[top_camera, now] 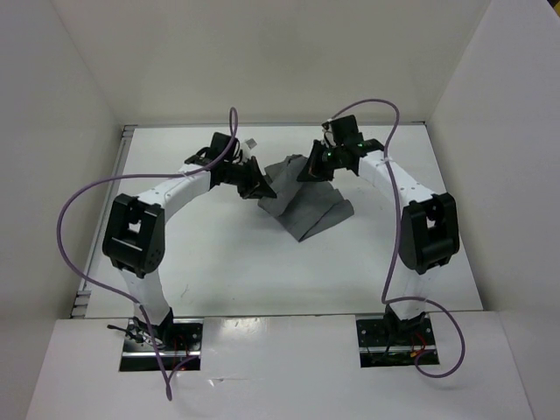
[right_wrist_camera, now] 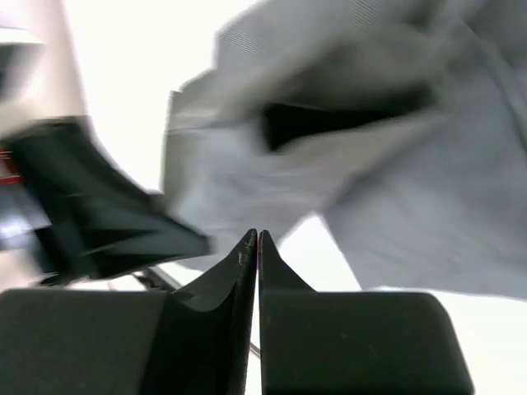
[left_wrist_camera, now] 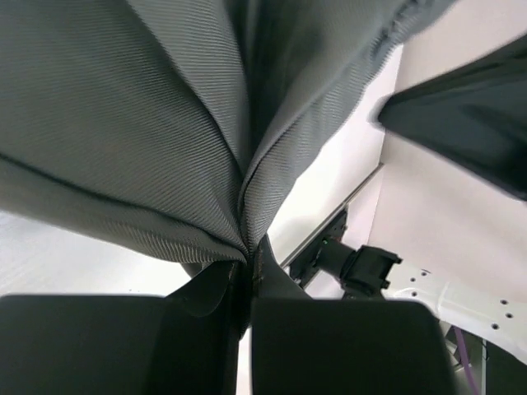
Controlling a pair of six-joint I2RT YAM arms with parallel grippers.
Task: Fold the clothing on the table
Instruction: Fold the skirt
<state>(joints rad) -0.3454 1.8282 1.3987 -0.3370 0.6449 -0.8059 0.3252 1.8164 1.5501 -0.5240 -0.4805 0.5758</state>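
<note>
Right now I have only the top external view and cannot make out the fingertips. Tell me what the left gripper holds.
Observer: Left wrist view shows the left gripper shut on a pinched fold of the clothing.
Operator: Check the right one.
Observer: Right wrist view shows the right gripper with fingers nearly together, nothing visible between them.
Operator: Say where the clothing sits from there.
Observer: Blurred, just beyond those fingertips, with a dark opening among its folds.
</note>
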